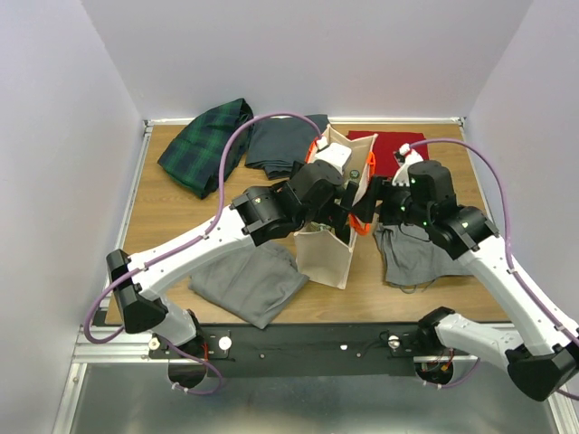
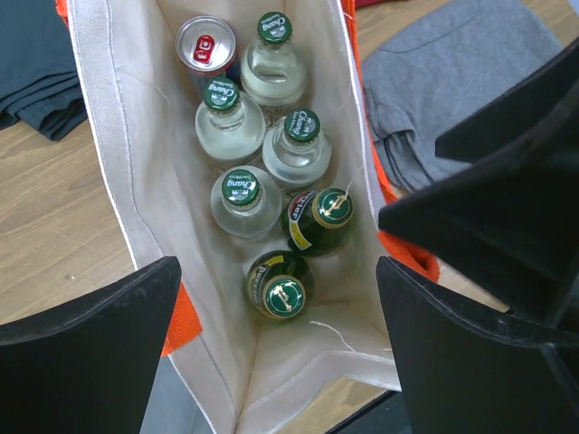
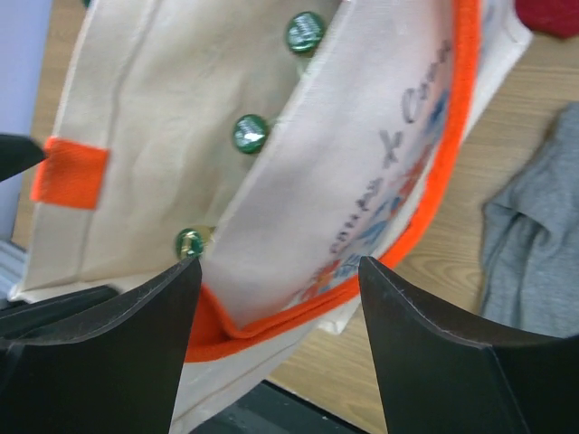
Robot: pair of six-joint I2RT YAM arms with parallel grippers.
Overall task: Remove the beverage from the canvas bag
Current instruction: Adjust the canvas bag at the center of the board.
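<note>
The canvas bag [image 1: 324, 258] stands upright mid-table, packed with bottles [image 2: 279, 287] and one can [image 2: 205, 47]. The left gripper [image 2: 278, 262] hangs above its mouth, fingers spread wide and empty. The right gripper [image 3: 278, 267] straddles the bag's right rim; it does not pinch the cloth. The bottles crowd together, so a descending finger could strike a neighbouring cap or snag the soft wall. With the rim loose, a lift might tip the bag.
</note>
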